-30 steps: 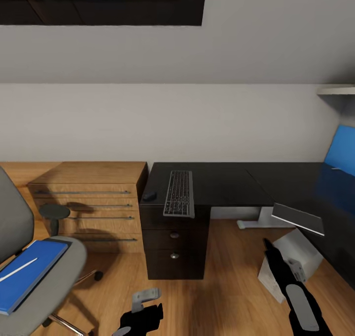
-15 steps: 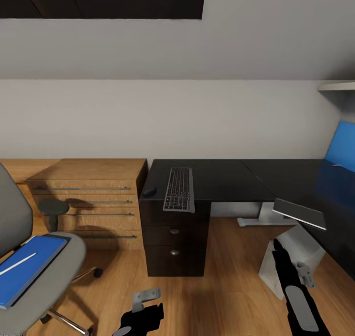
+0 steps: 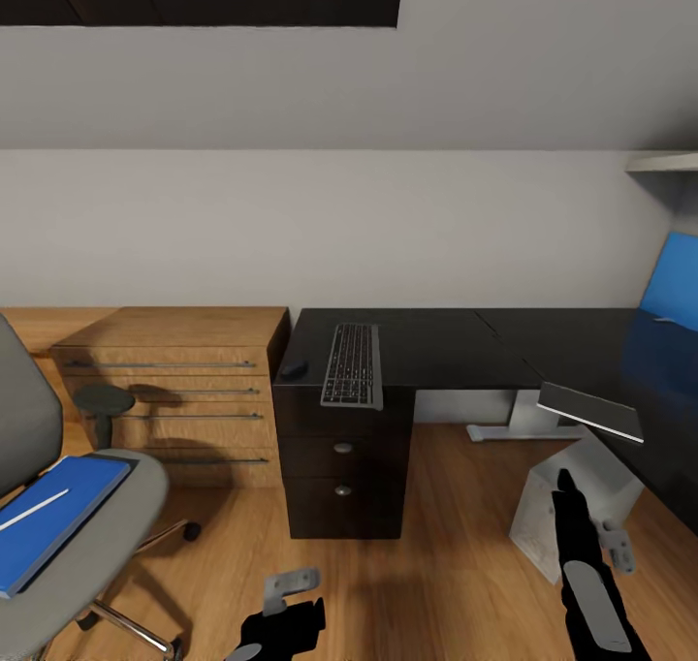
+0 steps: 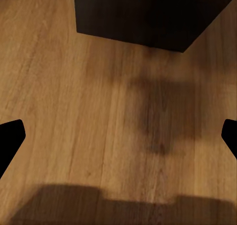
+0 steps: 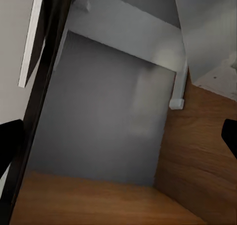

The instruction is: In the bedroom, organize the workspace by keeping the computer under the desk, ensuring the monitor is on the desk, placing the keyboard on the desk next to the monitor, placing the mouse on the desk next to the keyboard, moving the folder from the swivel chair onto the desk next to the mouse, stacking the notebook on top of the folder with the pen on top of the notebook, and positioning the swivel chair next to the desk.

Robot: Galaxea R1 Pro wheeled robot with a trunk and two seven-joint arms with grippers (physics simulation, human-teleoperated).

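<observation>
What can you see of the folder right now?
The folder is a flat, thin, bright blue rectangle lying on the grey seat of the swivel chair, at the head view's lower left. It looks stiff and smooth, closed, and sits roughly level, angled across the seat, with its near end cut off by the picture's edge. A slim white stick, perhaps the pen, lies diagonally on top. No gripper touches it.

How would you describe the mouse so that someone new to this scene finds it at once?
Find the black desk against the white wall, right of the wooden dresser. At its left end, above the drawers, lies the keyboard; the mouse sits just left of it by the desk's edge. It is the small dark rounded lump, far smaller than the keyboard.
</observation>
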